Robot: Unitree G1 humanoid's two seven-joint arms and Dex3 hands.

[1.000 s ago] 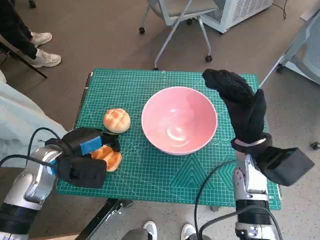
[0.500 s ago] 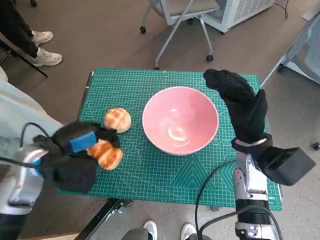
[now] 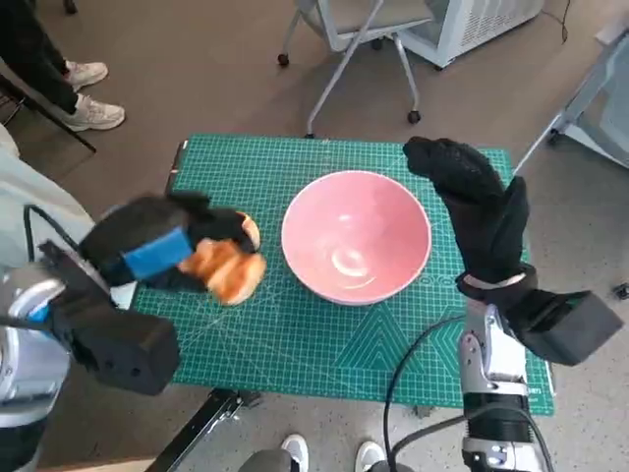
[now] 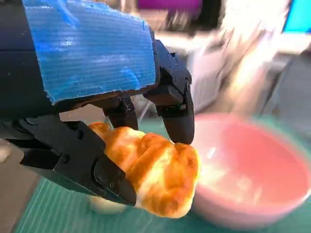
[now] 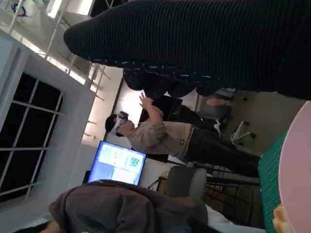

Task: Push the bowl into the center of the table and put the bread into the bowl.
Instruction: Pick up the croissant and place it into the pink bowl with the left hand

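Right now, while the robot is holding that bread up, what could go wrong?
The left hand pinches the bread only at its edges, so the bread might slip and fall before reaching the pink bowl. The right hand hovers by the bowl's rim and could bump it off center. A second bun lies partly hidden under the left hand and could get knocked.

Left hand [image 3: 147, 251] lifted bread [image 3: 228, 269] off mat, carried it toward bowl [image 3: 356, 236].
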